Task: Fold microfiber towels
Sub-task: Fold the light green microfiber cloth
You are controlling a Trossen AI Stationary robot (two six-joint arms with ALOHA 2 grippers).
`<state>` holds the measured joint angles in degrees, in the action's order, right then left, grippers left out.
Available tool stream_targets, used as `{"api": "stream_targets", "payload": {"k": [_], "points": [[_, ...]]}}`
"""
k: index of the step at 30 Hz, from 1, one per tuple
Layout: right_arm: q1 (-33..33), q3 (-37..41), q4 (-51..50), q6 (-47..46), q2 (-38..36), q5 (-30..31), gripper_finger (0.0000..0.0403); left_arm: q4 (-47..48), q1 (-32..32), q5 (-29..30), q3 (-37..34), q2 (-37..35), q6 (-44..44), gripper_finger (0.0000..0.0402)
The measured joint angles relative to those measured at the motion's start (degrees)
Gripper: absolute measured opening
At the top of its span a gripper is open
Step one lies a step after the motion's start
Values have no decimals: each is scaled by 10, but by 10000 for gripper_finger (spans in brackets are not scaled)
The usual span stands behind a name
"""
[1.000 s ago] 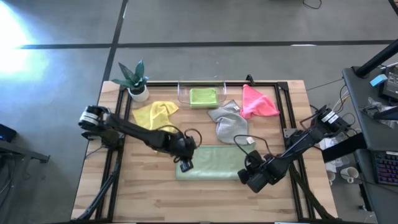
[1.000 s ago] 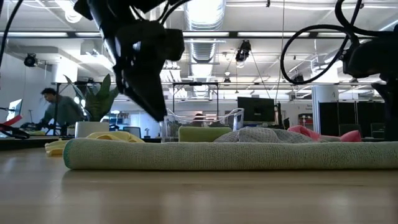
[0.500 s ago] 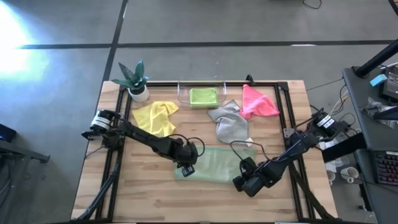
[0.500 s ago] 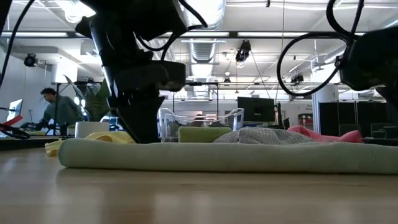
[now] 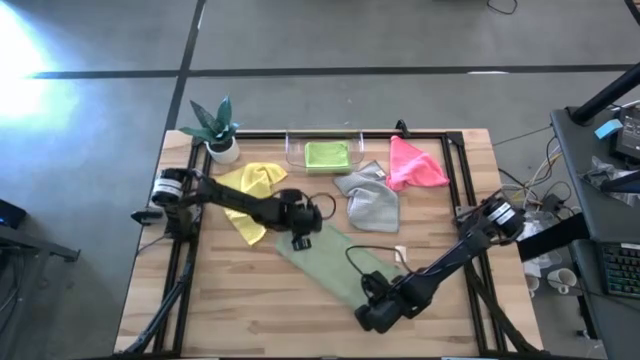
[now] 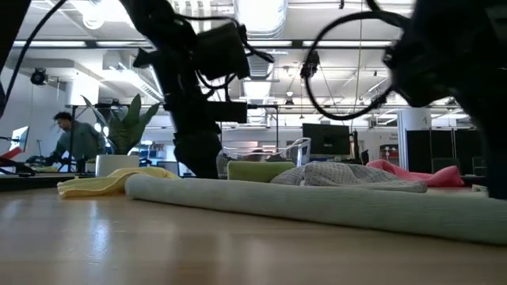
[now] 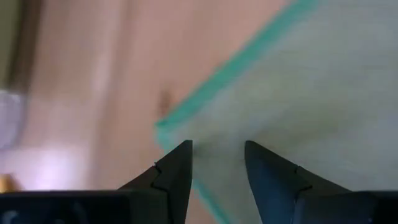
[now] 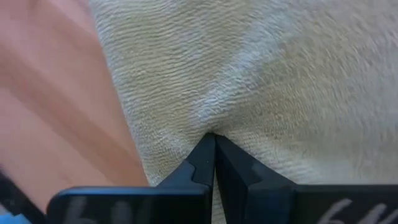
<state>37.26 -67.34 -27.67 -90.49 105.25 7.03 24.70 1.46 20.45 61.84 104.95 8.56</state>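
Note:
The pale sage green towel point(image 5: 335, 265), folded into a long band, lies slantwise on the table point(image 5: 230, 320). My left gripper point(image 5: 298, 242) stands open on the band's far left end, at a corner with a teal hem point(image 7: 186, 115). My right gripper point(image 5: 372, 305) is shut on the band's near right end. The yellow towel point(image 5: 250, 185), the grey towel point(image 5: 370, 202) and the pink towel point(image 5: 412, 165) lie loose toward the far edge. The lime green towel point(image 5: 326, 155) lies folded in the clear tray point(image 5: 292, 150). My left gripper comes slanting down from above, with its two fingertips point(image 7: 180, 155) set apart on the towel's top face just inside the hemmed corner point(image 7: 214, 134). Flat cloth shows in the gap between them, and this end lies on the table. My right gripper pinches a small pucker of cloth point(image 8: 214, 127) between its shut fingers near the band's near right end. The fingers slant down from above. How many layers they have, I cannot tell. The towel lies on the table point(image 6: 333, 207).
A potted plant point(image 5: 215, 130) stands at the far left corner. A black frame rail point(image 5: 450, 150) runs along the table's far and side edges. Bare wood point(image 5: 240, 310) lies toward the near edge. A person point(image 6: 71, 142) is in the room behind.
The sage towel has turned about on the table, from lying left to right to slantwise. Its left end slid toward the far edge with my left gripper. Its right end slid toward the near and left edges with my right gripper. Neither gripper has opened or shut.

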Motion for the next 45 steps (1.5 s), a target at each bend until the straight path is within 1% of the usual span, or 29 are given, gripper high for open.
{"api": "stream_targets", "payload": {"k": [3,6,9,12,15,17,20,23,33,36,40,45], "points": [[-10,-31,-4,24,18,-2,9,-1,-34,0,2,0,-25,132],[-20,-42,-25,35,18,-1,9,9,-56,-6,3,-7,-36,132],[-28,-49,-78,39,9,13,9,27,-61,-22,5,-27,-37,132],[-32,-53,-91,50,-7,25,9,54,-55,-47,5,-60,-43,132],[-34,-53,-91,57,-21,31,9,63,-39,-101,4,-93,-18,132],[-35,-53,-94,57,-27,35,9,63,-27,-155,1,-111,-1,132],[-36,-53,-110,56,-37,41,9,62,-10,-233,-3,-121,1,132],[-37,-52,-123,57,-46,46,9,61,4,-272,-14,-120,1,132],[-47,-51,-175,72,-73,46,9,55,5,-277,-59,-82,-4,132],[-50,-51,-182,72,-75,46,9,44,1,-267,-68,-68,-4,132],[-51,-50,-186,72,-75,46,9,19,-8,-222,-69,-52,-21,132],[-51,-48,-187,68,-75,46,9,-28,-32,-131,-66,-41,-68,132]]}}
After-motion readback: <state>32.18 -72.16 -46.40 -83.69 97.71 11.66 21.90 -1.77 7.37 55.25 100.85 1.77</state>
